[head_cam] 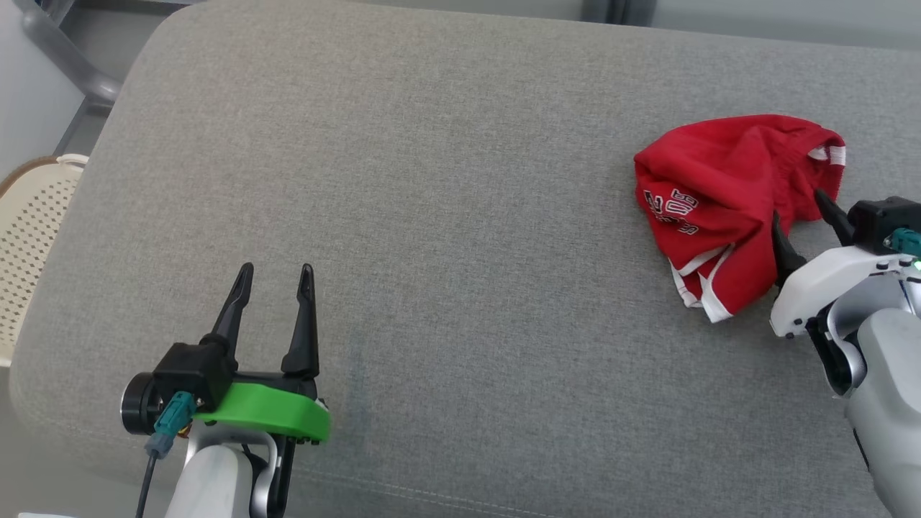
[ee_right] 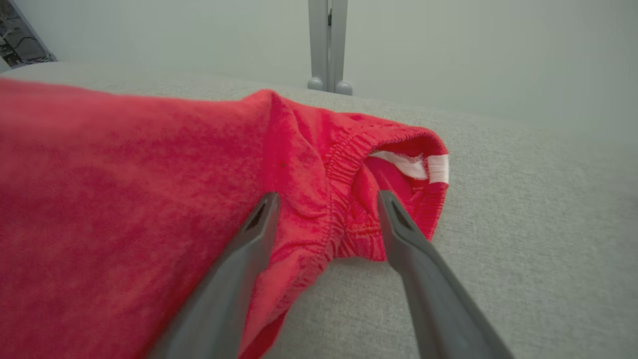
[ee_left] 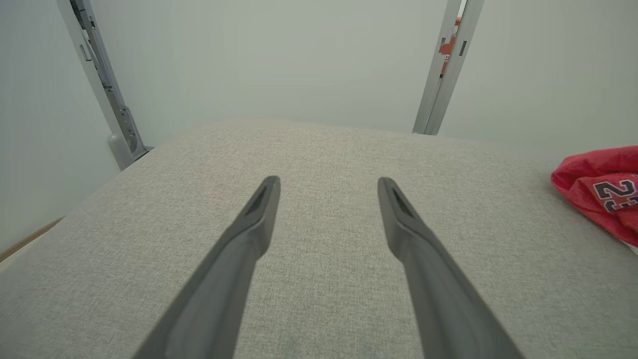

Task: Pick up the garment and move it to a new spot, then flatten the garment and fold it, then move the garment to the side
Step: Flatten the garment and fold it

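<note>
Now we see the red garment [head_cam: 727, 194] crumpled at the right of the grey cushion [head_cam: 432, 216], its long axis from waistband (far right) to hem nearer us. Our right claw [head_cam: 797, 205] is open astride the waistband; our left claw [head_cam: 277, 270] is open, well apart.

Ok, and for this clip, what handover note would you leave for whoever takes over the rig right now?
Left end effector: open, holding nothing, over bare cushion at the near left.
Right end effector: open, fingers either side of a fold at the garment's elastic edge, not closed on it.
Garment: red, crumpled, lying at the cushion's right.
Done: right arm is in place for the pick.
Left: close and lift, move it, flatten, fold, set aside.
</note>
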Controlling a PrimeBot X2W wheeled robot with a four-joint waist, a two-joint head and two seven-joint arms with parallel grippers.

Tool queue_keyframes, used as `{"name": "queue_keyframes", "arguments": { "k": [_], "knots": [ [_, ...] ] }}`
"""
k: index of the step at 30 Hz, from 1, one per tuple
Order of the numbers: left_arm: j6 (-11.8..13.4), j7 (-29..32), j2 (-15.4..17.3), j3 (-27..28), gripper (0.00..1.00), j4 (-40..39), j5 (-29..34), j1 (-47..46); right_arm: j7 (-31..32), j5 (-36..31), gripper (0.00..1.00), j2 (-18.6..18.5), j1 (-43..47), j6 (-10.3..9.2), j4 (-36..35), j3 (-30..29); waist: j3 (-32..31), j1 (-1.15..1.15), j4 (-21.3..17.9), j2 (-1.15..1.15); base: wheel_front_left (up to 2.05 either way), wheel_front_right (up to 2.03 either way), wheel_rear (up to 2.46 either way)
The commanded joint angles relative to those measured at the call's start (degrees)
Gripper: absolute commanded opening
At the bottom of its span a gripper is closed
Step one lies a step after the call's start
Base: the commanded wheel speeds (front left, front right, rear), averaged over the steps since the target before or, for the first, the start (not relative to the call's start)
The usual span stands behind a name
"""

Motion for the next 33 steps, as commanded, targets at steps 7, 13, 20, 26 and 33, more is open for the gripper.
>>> {"name": "queue_keyframes", "arguments": {
  "k": [7,13,20,26,33],
  "knots": [
    [0.3,-0.14,-0.14,-0.42,1.0,0.3,-0.37,-1.3,-1.33,3.18,0.65,1.63,-0.91,-0.1,8.41,2.73,1.26,0.0,1.88,0.0,0.0,0.0,0.0],
    [0.42,-0.14,-0.14,-0.28,1.0,0.68,-0.2,-1.19,-3.05,6.24,0.0,1.78,-1.29,-0.11,11.67,4.69,0.54,0.0,1.16,0.0,0.0,0.0,0.0],
    [0.25,-0.14,-0.12,0.54,1.0,0.96,0.42,0.32,-5.76,8.77,0.0,-0.88,0.63,-0.11,12.56,4.92,-2.33,0.0,-0.65,0.0,0.0,0.0,0.0],
    [0.24,-0.14,-0.11,0.66,1.0,0.95,-0.03,1.66,-6.51,9.33,0.0,-4.35,1.82,-0.11,9.79,3.31,-4.43,0.0,-2.37,0.0,0.0,0.0,0.0],
    [0.22,-0.14,-0.11,0.66,1.0,1.27,-0.3,2.57,-6.52,7.04,0.0,-6.87,2.4,-0.1,2.04,1.23,-6.39,0.0,-2.92,0.0,0.0,0.0,0.0]
  ]
}}
